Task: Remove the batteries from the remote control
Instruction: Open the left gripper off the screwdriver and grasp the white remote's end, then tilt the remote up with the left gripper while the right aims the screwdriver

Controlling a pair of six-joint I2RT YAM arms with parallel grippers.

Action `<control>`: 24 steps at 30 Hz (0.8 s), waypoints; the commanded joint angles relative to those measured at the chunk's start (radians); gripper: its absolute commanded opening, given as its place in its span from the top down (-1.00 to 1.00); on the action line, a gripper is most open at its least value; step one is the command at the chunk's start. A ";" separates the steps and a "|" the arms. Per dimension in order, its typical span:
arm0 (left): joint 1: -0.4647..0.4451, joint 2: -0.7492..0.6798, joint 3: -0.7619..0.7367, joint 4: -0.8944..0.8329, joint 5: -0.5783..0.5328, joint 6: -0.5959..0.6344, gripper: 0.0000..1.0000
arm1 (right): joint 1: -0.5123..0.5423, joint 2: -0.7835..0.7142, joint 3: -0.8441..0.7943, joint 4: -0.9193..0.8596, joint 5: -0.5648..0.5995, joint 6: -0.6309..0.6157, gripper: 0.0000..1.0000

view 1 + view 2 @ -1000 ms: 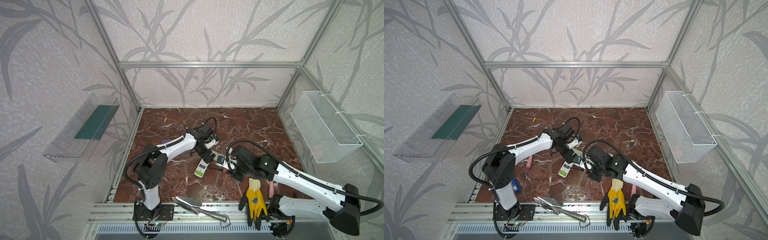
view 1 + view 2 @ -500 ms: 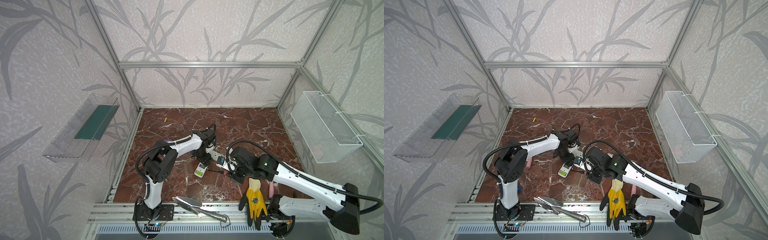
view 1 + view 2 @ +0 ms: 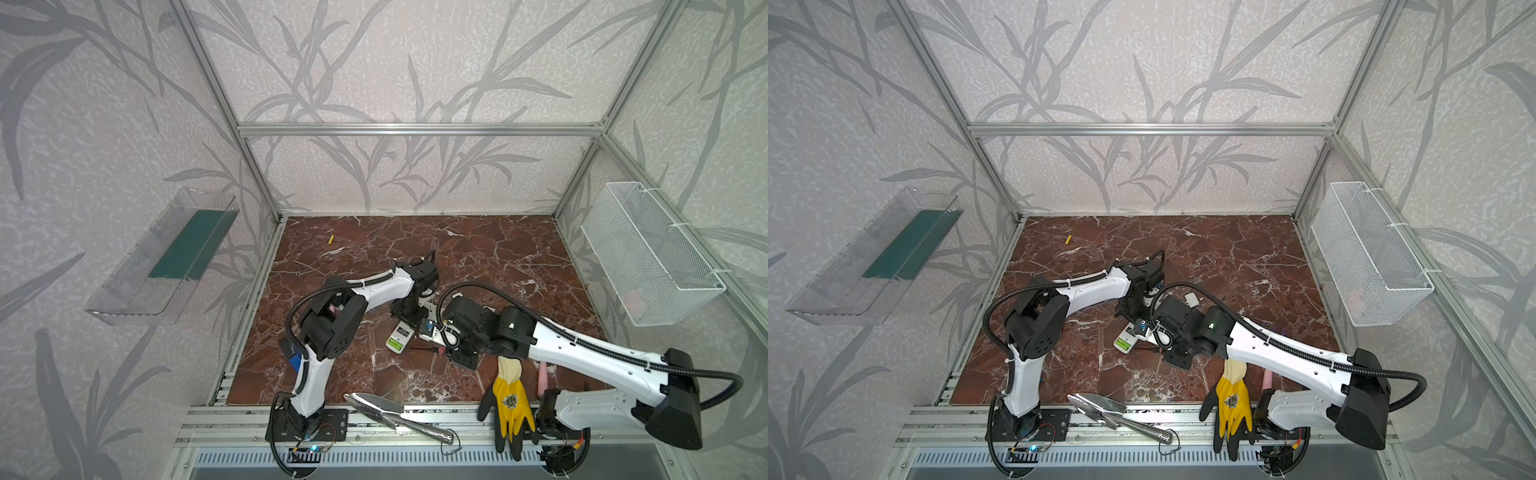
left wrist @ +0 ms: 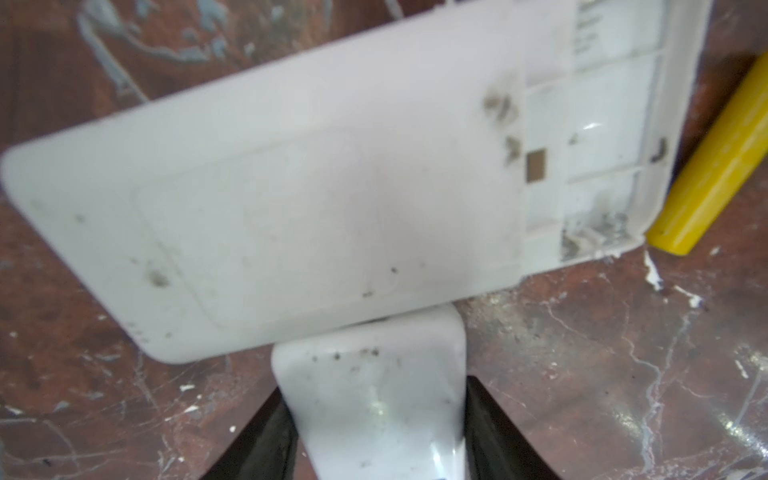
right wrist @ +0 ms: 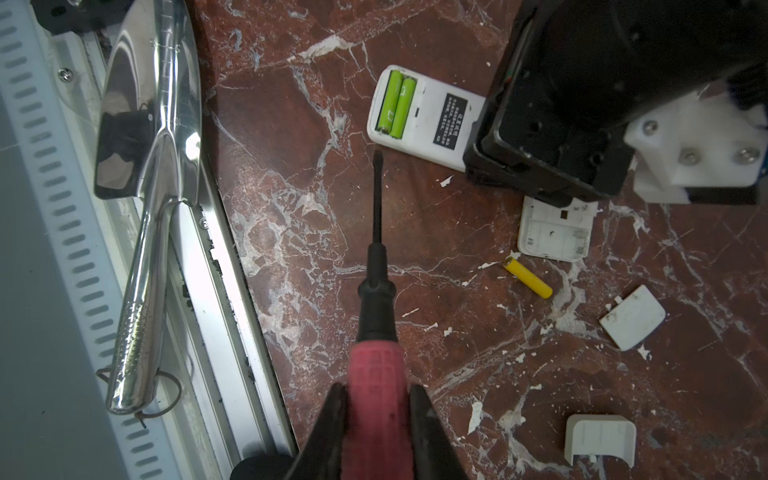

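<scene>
Lying parallel, green batteries (image 5: 397,104) run lengthwise in the remote (image 5: 428,124).

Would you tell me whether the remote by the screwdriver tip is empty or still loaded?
Still loaded: two lime green batteries lie side by side in the uncovered compartment of the white remote.
</scene>
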 commanded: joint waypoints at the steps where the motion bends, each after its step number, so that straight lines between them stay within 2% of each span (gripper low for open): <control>1: -0.012 0.057 0.018 -0.063 -0.013 -0.063 0.08 | 0.027 0.029 0.042 -0.032 0.045 -0.009 1.00; 3: -0.025 0.071 0.044 -0.092 -0.036 -0.088 0.30 | 0.042 0.048 0.054 -0.036 0.073 -0.014 1.00; 6: -0.049 0.098 0.084 -0.139 -0.071 -0.127 0.50 | 0.063 0.077 0.066 -0.034 0.114 -0.021 1.00; 15: -0.091 0.135 0.122 -0.177 -0.136 -0.214 0.98 | 0.089 0.156 0.103 -0.041 0.162 -0.022 1.00; 24: -0.094 0.130 0.127 -0.180 -0.148 -0.239 1.00 | 0.089 0.181 0.116 -0.011 0.158 -0.002 1.00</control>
